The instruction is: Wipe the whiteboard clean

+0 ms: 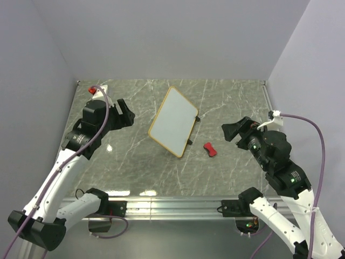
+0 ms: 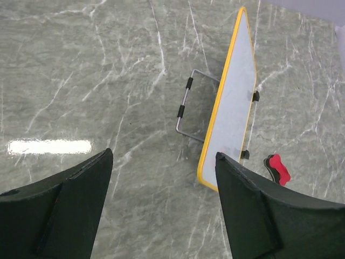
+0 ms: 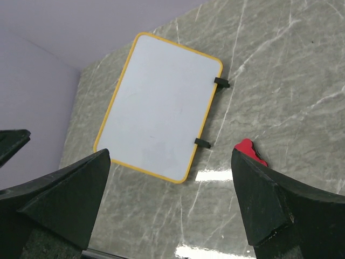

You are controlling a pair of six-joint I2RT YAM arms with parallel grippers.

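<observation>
The whiteboard (image 1: 173, 122) stands tilted on a wire stand mid-worktop (image 1: 135, 172), nearer the far edge, with a red eraser (image 1: 210, 149) just beside its right side. The left gripper (image 1: 127, 112) hovers by the far-left corner and the right gripper (image 1: 233, 130) toward the right edge, both released and empty.

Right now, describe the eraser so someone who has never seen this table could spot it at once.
On the grey-green veined marble tabletop, find the white rectangular board with the orange-yellow frame near the middle. Just right of its near corner, on the black-tab side, lies a small red bow-shaped eraser. It is tiny, red and pinched at the waist, not touching the board.
</observation>
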